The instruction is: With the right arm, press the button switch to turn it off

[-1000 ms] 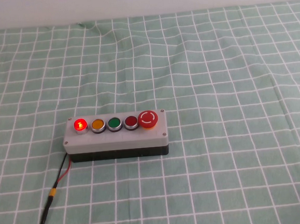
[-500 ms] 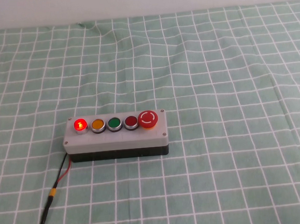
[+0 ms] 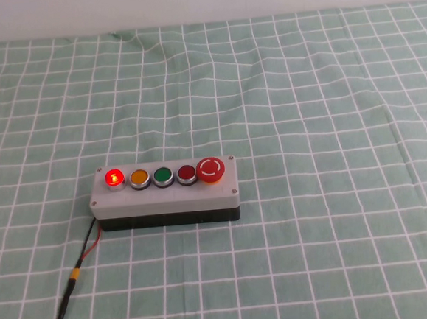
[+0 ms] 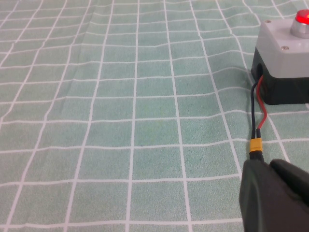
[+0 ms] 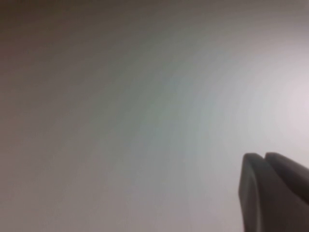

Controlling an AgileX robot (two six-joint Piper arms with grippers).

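Note:
The button switch is a light grey box on a black base in the middle of the green checked cloth. Its leftmost red button is lit. Beside it sit yellow, green, red and a large red mushroom button. Its black cable trails toward the front left. Neither arm shows in the high view. In the left wrist view my left gripper is shut and empty, short of the cable's yellow connector, with a corner of the switch ahead. My right gripper is shut, facing a blank grey surface.
The green checked cloth covers the whole table, with wrinkles at the back near the pale wall.

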